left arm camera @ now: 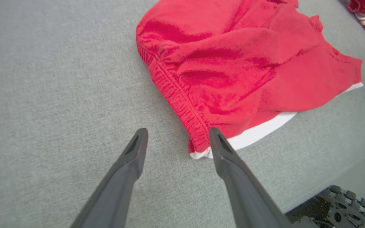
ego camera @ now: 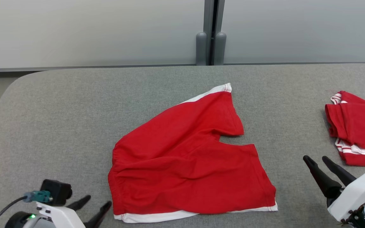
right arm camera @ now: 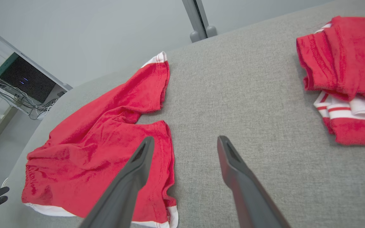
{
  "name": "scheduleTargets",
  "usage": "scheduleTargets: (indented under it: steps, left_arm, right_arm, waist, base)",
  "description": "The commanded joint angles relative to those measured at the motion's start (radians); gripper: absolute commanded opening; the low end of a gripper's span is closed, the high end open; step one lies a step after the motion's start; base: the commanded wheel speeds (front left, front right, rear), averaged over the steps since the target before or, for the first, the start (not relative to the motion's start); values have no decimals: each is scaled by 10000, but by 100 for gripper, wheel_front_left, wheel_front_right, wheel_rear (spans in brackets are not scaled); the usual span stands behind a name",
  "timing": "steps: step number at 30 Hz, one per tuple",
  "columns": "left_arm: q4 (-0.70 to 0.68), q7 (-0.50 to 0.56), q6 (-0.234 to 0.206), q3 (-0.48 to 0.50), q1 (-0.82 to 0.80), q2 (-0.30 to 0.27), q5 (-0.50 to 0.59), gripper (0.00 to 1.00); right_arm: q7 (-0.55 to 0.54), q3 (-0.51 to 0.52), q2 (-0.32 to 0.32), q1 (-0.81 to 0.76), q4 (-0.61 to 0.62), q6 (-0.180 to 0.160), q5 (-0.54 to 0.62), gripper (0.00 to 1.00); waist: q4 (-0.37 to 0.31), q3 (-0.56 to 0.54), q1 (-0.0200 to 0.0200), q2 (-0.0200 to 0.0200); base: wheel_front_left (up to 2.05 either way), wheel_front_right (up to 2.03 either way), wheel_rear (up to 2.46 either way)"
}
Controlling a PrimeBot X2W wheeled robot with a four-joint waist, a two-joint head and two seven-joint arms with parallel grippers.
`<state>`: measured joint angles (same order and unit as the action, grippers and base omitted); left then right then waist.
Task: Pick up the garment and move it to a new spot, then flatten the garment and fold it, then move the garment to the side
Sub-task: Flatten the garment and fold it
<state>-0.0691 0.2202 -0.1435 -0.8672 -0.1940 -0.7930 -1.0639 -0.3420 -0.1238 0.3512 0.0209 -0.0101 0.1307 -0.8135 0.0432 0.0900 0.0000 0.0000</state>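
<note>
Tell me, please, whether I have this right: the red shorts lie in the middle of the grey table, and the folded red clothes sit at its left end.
Not quite: the folded red clothes sit at the right end of the grey table, not the left, as the head view shows. The red shorts do lie in the middle.

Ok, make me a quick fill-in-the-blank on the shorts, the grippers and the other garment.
The shorts on the grey table are ___ with white hems.
The left gripper and the right gripper both stand ___.
The second red garment lies toward the robot's ___ side.
Missing words: red, open, right.
</note>
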Motion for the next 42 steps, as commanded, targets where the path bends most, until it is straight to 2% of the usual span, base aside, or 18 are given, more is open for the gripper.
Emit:
scheduleTargets:
  steps: [1,4,8,12,17,21,23,26,27,28,33,37,42]
  left_arm:
    - [-216,-250,-258,202,113,-197,179,100]
    - [-587,-1184,-1106,751,196,-556,734,100]
    - [-744,-2771,-2169,1447,359,-378,1355,100]
    - [-569,-4002,-2770,1849,545,19,1718,100]
    - [-145,-4805,-3232,2630,996,1117,2037,100]
    - [70,-4860,-2831,3845,1561,2434,3135,100]
    - [269,-4837,-2472,4380,2026,3023,3847,100]
    - [686,-4842,-1790,5010,2404,3722,4609,100]
    - [982,-4844,-1288,5406,2595,4184,4964,100]
    - [1106,-4842,-1020,5674,2664,4458,5029,100]
    - [1893,-4839,26,6398,2863,5219,5877,100]
    - [2124,-4838,543,6831,2841,5613,6495,100]
    - [2204,-4839,970,7186,2762,5934,7014,100]
  right_arm:
    - [235,91,9,-63,148,4,115,100]
    - [899,250,-49,-7,397,4,465,100]
    - [2041,388,-230,177,558,4,957,100]
    - [3049,339,-385,292,431,4,1435,100]
    - [4324,252,-606,203,6,4,1986,100]
    - [5372,100,-849,-252,-565,4,2170,100]
    - [5670,-83,-986,-328,-839,4,2213,100]
    - [5882,-315,-977,-299,-1248,4,2332,100]
    - [5991,-290,-1003,-203,-1515,4,2519,100]
    - [6024,-289,-1027,-186,-1640,4,2672,100]
    - [6084,-155,-1229,-111,-1891,4,3216,100]
    - [6081,14,-1389,-119,-1749,4,3637,100]
    - [6084,103,-1420,-71,-1691,4,3844,100]
  waist:
    - [102,-167,0,0]
    - [222,-394,0,0]
    - [333,-592,0,0]
    - [363,-772,0,0]
    - [334,-970,0,0]
    - [400,-1124,0,0]
    - [363,-1173,0,0]
    - [310,-1213,0,0]
    - [296,-1243,0,0]
    - [302,-1260,0,0]
    - [277,-1317,0,0]
    - [243,-1326,0,0]
    - [236,-1342,0,0]
  base:
    - [0,0,0]
    - [0,0,0]
    - [0,0,0]
    - [0,0,0]
    - [0,0,0]
    - [0,0,0]
    - [0,0,0]
    - [0,0,0]
    - [0,0,0]
    - [0,0,0]
    - [0,0,0]
    - [0,0,0]
    - [0,0,0]
